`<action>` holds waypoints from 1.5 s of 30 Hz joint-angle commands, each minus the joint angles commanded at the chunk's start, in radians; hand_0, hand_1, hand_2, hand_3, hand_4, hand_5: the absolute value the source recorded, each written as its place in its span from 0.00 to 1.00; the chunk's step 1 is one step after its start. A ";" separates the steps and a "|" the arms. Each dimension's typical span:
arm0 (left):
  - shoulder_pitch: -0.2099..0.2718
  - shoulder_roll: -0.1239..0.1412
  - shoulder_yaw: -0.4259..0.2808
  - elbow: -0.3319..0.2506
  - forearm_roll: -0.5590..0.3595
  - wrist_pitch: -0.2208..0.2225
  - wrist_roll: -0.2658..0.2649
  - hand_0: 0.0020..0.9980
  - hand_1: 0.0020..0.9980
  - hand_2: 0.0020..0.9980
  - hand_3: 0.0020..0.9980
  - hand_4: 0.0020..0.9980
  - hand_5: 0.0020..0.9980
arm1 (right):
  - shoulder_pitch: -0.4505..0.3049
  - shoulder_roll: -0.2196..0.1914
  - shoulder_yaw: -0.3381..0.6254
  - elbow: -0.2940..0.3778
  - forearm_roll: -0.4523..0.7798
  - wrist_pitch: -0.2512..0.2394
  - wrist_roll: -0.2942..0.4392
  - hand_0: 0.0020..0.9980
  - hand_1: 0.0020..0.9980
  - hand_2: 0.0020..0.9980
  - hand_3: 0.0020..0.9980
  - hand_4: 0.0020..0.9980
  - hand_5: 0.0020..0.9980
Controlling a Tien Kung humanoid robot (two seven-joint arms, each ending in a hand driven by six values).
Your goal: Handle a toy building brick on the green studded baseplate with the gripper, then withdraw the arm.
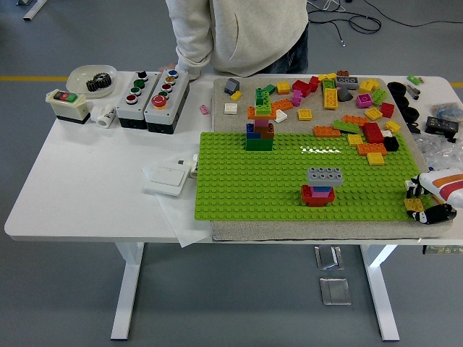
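At the baseplate's [246,188] right edge we see our right hand [432,199] curled around a yellow brick [414,205]. Farther back, left, a white bowl [81,73] holds a black gear [99,82].

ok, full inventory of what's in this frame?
table: 1, white
baseplate: 1, green, centre
brick tower: 1, mixed, baseplate's far-left edge
brick stack: 1, grey over red, on baseplate
loose bricks: many, mixed, beyond baseplate
button boxes: 2, grey, far left
switch box: 1, cream, far left
bowl: 1, white, holds black gear
wall switch: 1, white, left of baseplate
person: far side
right hand: right edge, on yellow brick
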 joint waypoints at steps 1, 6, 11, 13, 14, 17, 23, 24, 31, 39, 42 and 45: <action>0.000 0.000 0.000 0.000 -0.001 0.000 0.000 0.78 0.73 0.65 0.56 0.59 0.61 | 0.001 0.000 -0.001 0.000 0.000 0.001 0.000 0.59 0.54 0.55 0.51 0.74 0.36; -0.002 0.001 0.004 0.000 -0.005 0.000 -0.001 0.78 0.73 0.65 0.56 0.59 0.61 | 0.009 -0.002 -0.009 -0.002 -0.011 0.005 0.001 0.59 0.54 0.55 0.51 0.72 0.37; -0.003 0.001 0.005 0.000 -0.007 0.001 -0.001 0.78 0.73 0.65 0.56 0.59 0.61 | 0.006 -0.001 -0.009 -0.007 -0.020 0.008 0.004 0.59 0.54 0.55 0.51 0.73 0.37; -0.003 0.001 0.005 0.000 -0.008 0.001 -0.001 0.78 0.73 0.65 0.56 0.59 0.61 | 0.006 -0.002 -0.009 -0.008 -0.022 0.007 0.006 0.59 0.54 0.55 0.51 0.73 0.37; -0.003 0.001 0.005 0.000 -0.009 0.001 -0.001 0.78 0.73 0.65 0.56 0.59 0.61 | 0.007 -0.002 -0.009 -0.008 -0.023 0.007 0.006 0.59 0.54 0.55 0.51 0.73 0.37; -0.003 0.000 0.008 0.000 -0.010 0.001 -0.002 0.78 0.73 0.65 0.56 0.59 0.61 | 0.010 -0.003 -0.008 -0.007 -0.028 0.009 0.007 0.60 0.55 0.57 0.52 0.72 0.35; -0.003 0.000 0.008 0.000 -0.011 0.001 -0.002 0.78 0.73 0.65 0.56 0.59 0.61 | 0.017 -0.011 -0.013 -0.002 -0.034 0.024 0.008 0.61 0.57 0.58 0.55 0.72 0.33; -0.003 0.000 0.009 0.000 -0.011 0.001 -0.003 0.78 0.73 0.65 0.56 0.59 0.61 | 0.020 -0.013 -0.015 -0.001 -0.035 0.027 0.008 0.61 0.57 0.58 0.55 0.72 0.33; -0.003 0.000 0.010 0.000 -0.012 0.001 -0.003 0.78 0.73 0.65 0.56 0.59 0.61 | 0.033 -0.019 -0.032 0.000 -0.044 0.046 0.014 0.61 0.58 0.59 0.56 0.72 0.32; -0.004 0.000 0.012 0.000 -0.015 0.002 -0.004 0.78 0.73 0.65 0.56 0.59 0.61 | 0.035 -0.017 -0.039 -0.007 -0.057 0.045 0.019 0.62 0.59 0.60 0.60 0.74 0.28; -0.004 0.000 0.012 0.000 -0.016 0.002 -0.004 0.78 0.73 0.65 0.56 0.59 0.61 | 0.034 -0.018 -0.038 -0.005 -0.060 0.046 0.019 0.62 0.59 0.60 0.60 0.74 0.28; -0.003 -0.001 0.014 0.000 -0.017 0.002 -0.004 0.78 0.73 0.65 0.56 0.59 0.61 | 0.033 -0.020 -0.037 0.002 -0.062 0.047 0.019 0.62 0.60 0.61 0.65 0.77 0.25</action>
